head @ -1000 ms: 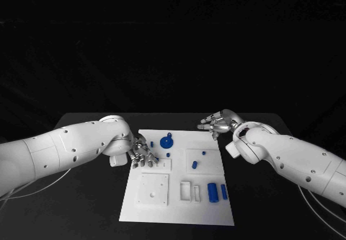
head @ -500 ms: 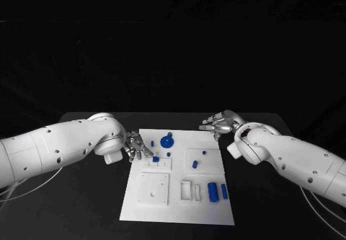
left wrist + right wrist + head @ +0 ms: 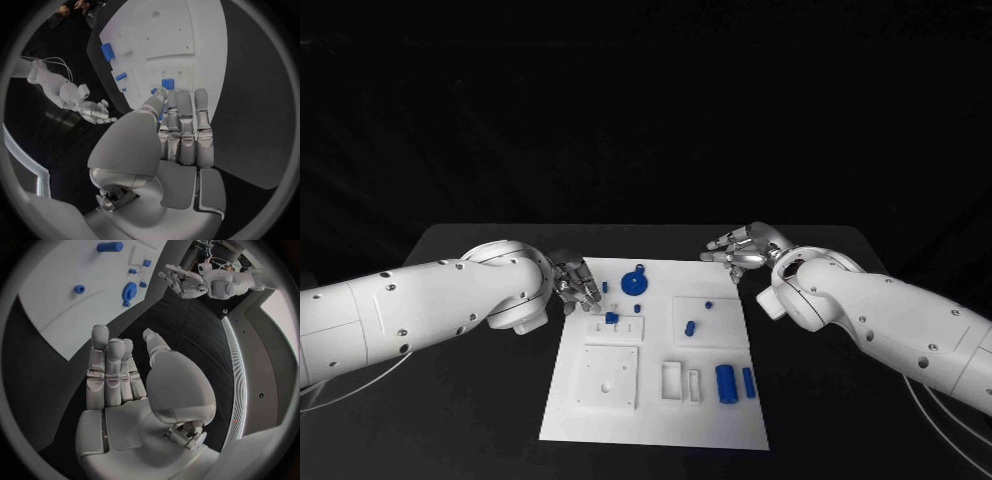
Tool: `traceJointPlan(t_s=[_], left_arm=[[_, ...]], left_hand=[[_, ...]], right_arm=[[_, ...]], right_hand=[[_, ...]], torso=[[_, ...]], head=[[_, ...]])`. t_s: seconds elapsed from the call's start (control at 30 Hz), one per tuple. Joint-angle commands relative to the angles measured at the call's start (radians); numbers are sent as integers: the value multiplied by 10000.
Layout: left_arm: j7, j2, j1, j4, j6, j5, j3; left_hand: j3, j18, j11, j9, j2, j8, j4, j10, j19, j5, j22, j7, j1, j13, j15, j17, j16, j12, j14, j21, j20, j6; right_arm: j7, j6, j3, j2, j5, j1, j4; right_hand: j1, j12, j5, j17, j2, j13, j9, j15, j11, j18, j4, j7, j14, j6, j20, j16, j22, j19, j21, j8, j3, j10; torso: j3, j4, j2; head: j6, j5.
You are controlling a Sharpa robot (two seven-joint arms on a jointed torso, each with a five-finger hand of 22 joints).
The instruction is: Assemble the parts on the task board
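From the head view, the left hand sits at the task board's left edge, fingers apart and holding nothing. A small blue part stands just beside those fingers, so a careless sweep could tip it, I'd say. The right hand hovers off the board's far right corner, fingers spread and holding nothing.

The left wrist view shows that hand's fingertips close to the part, apparently just short of it.

The right wrist view has its own hand over bare table, well apart from the round blue part.
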Motion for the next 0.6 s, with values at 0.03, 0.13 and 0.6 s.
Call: traceJointPlan(t_s=[0.03, 0.13, 0.6], left_arm=[[959, -41, -100, 155, -1018, -1299, -23], [1084, -51, -213, 193, -1149, -1539, -39], [1414, 123, -668, 85, -1335, -2085, -52]], left_hand=[[-1, 40, 56, -14, -50, -32, 16, 39, 38, -36, 47, 51, 84, -120, 49, 22, -82, -39, 33, -90, 33, -43], [-223, 41, 74, -14, -128, -31, 211, 74, 100, -104, 56, 56, -20, -239, 70, 52, -154, -35, 46, -258, 59, -107], [-1479, 55, 158, -23, -108, -32, 1090, 66, 272, -115, -168, 100, -457, -226, 128, 162, -215, 85, 125, -510, 118, -341]], right_arm=[[71, 102, 5, -11, -55, -18, 6], [72, 103, 5, -15, -55, -29, 2], [72, 115, 5, -25, -55, -54, -3]], right_hand=[[-61, 56, 2, -9, 34, -12, -6, 8, -15, 92, 61, 48, -48, -52, 15, 29, 138, 163, -33, -27, -1, -49], [-61, 56, 2, -9, 34, -12, -6, 8, -15, 92, 61, 48, -48, -52, 15, 29, 138, 163, -33, -27, -1, -49], [-48, 60, 3, -7, 40, -10, -7, 5, -16, 92, 52, 49, -45, -54, 13, 33, 141, 166, -29, -28, 4, -46]], torso=[[-2, 2, 1], [-8, -6, 0], [7, -11, 8]], head=[[7, 2], [-1, 19], [-8, 41]])
